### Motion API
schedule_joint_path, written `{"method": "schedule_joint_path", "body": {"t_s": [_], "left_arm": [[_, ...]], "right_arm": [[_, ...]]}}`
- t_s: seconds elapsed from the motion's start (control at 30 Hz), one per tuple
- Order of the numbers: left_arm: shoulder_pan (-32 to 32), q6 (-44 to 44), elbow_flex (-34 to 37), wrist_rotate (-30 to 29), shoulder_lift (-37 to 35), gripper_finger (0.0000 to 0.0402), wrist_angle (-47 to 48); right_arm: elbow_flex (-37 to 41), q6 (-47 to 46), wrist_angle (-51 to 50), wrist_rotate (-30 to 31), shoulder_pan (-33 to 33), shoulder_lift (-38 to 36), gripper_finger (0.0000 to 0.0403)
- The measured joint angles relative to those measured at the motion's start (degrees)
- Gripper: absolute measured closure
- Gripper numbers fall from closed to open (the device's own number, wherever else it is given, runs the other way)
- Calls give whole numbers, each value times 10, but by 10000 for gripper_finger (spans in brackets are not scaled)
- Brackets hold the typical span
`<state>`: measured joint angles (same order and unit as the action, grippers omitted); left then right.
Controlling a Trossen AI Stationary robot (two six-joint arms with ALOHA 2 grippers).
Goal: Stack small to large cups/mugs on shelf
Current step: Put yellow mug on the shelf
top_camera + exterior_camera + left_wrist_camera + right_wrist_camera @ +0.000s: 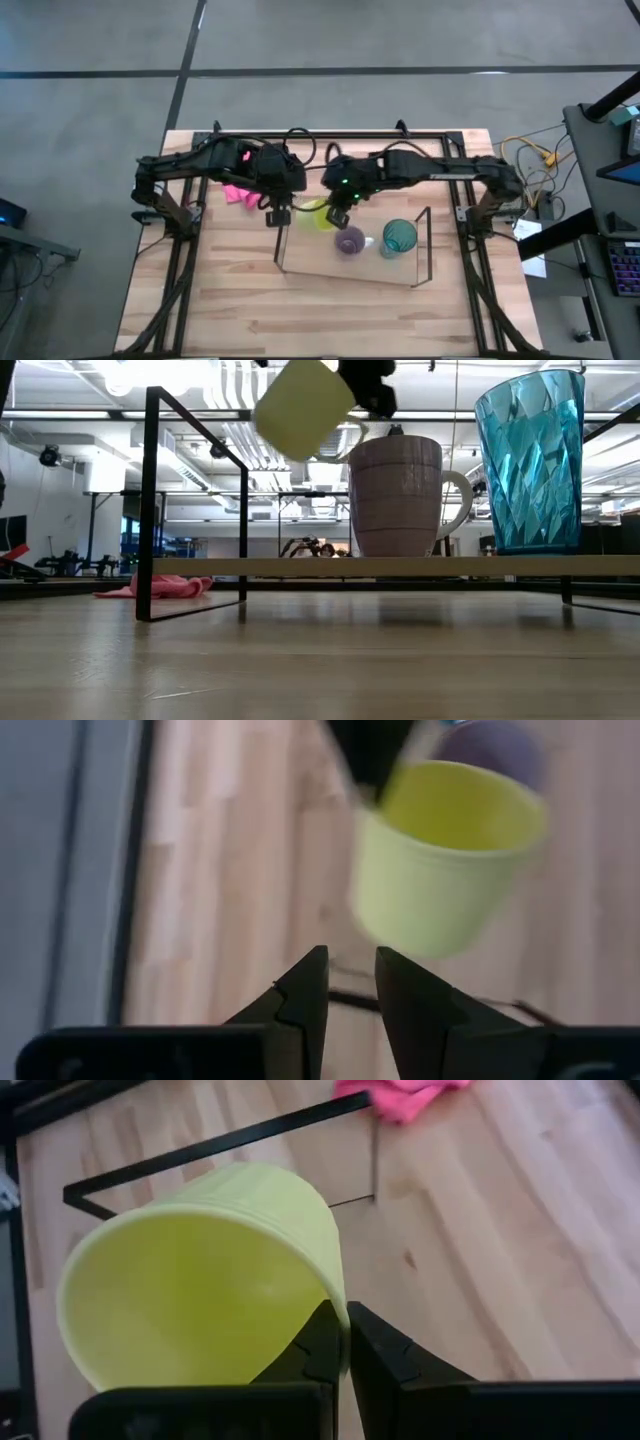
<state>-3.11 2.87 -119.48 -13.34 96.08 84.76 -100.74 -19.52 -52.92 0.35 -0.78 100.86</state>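
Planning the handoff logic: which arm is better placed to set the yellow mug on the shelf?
Right. The right gripper is already shut on the yellow mug's rim and holds it tilted in the air above the shelf, beside the purple mug. The left gripper hangs nearby, holding nothing.

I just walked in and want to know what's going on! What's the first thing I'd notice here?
A yellow mug hangs tilted in the air above the shelf, pinched at its rim by the right gripper. On the shelf stand a purple mug and, beside it, a tall teal tumbler. The left gripper waits close by, and a pink cloth lies on the table beyond the shelf's end.
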Motion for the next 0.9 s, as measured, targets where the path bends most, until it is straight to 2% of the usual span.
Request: {"method": "schedule_joint_path", "body": {"t_s": [0.17,0.57,0.73,0.9], "left_arm": [[0,50,0,-80,-14,329,35],[0,88,0,-103,-74,329,52],[0,107,0,-158,-109,329,53],[0,118,1,-188,-131,329,53]], "right_arm": [[-59,1,-61,-10,0,58,394],[-181,16,-146,-9,0,161,394],[-203,18,-175,-14,0,193,394],[-219,18,-175,-38,0,216,394]]}}
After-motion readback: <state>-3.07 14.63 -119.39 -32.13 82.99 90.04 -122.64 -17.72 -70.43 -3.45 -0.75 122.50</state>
